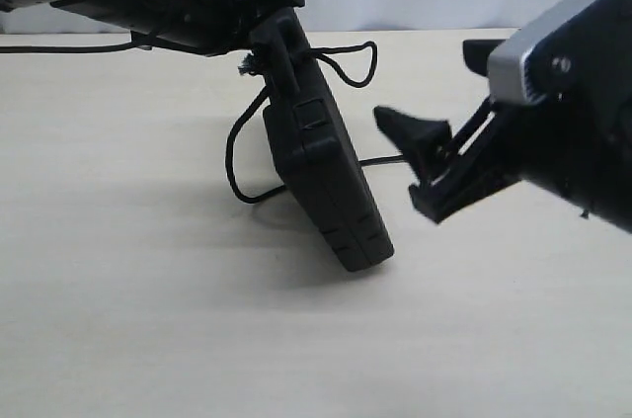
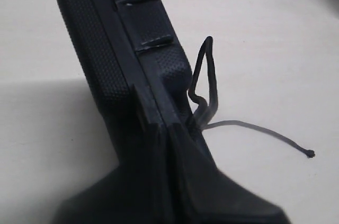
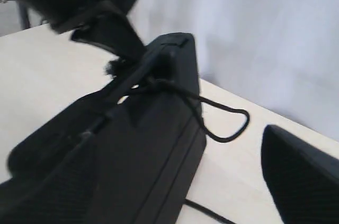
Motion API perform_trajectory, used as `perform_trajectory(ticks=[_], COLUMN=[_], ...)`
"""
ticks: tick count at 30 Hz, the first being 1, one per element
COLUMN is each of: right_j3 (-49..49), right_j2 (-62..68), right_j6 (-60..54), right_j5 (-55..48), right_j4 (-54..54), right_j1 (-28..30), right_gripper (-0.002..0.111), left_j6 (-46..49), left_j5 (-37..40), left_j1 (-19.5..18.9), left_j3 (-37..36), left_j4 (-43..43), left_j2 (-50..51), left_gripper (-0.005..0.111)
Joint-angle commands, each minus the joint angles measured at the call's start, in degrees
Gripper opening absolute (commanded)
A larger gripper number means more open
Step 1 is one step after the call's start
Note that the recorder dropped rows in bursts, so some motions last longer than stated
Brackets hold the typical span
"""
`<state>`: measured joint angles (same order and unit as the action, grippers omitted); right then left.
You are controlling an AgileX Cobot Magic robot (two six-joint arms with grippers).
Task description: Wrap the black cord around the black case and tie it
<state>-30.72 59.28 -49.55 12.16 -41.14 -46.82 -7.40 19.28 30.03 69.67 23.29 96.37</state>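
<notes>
On the pale table (image 1: 118, 319), the black case (image 1: 321, 171) stands tilted, its lower corner down at 5 o'clock and its top leaning toward 11 o'clock, where the left gripper (image 1: 279, 42) is clamped tight on the upper edge. The black cord (image 1: 233, 156) crosses that upper end, one loop sagging at 9 o'clock of the case and another arching out at 1 o'clock. At 3 o'clock the right gripper (image 1: 400, 163) hovers near the case, fingers wide apart and clear of it.
</notes>
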Motion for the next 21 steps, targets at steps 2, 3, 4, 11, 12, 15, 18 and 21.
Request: perform_trajectory(ticks=[2, 3, 4, 11, 12, 15, 18, 21], right_j3=[-10.98, -13.12, -18.15, -32.21, -32.94, -35.49, -37.53, -37.83], right_j2=[5.32, 6.32, 8.97, 25.5, 28.84, 34.62, 38.31, 40.49], right_j6=[-0.01, -1.06, -2.29, -24.39, -29.55, -41.62, -59.91, -72.01], right_j5=[-14.61, -18.97, -26.9, -46.62, -46.38, -44.73, -44.73, -44.73], right_j4=[0.06, 0.37, 2.83, 8.34, 7.93, -0.03, -13.21, -22.79], right_j1=[12.29, 14.05, 18.58, 27.46, 26.98, 26.71, 26.71, 26.71], right_gripper=[0.072, 0.072, 0.072, 0.072, 0.073, 0.079, 0.079, 0.079], left_j6=[0.28, 0.28, 0.44, 0.44, 0.44, 0.44, 1.53, 1.53], left_j5=[-0.37, -0.37, -0.37, -0.5, -0.5, -0.84, -0.84, -0.84], left_j1=[-0.04, -0.04, -0.04, -0.04, -0.04, -0.04, -0.04, -0.04], left_j3=[-0.23, -0.23, -0.23, -0.23, -0.23, -0.23, -0.23, -0.23], left_j4=[-0.67, -0.67, -1.26, -3.16, -3.16, -3.16, -3.16, -3.31], left_j2=[0.13, 0.13, 0.13, 0.13, 0.13, 0.13, 0.13, 0.13], left_gripper=[0.0, 0.0, 0.0, 0.0, 0.0, 0.0, 0.0, 0.0])
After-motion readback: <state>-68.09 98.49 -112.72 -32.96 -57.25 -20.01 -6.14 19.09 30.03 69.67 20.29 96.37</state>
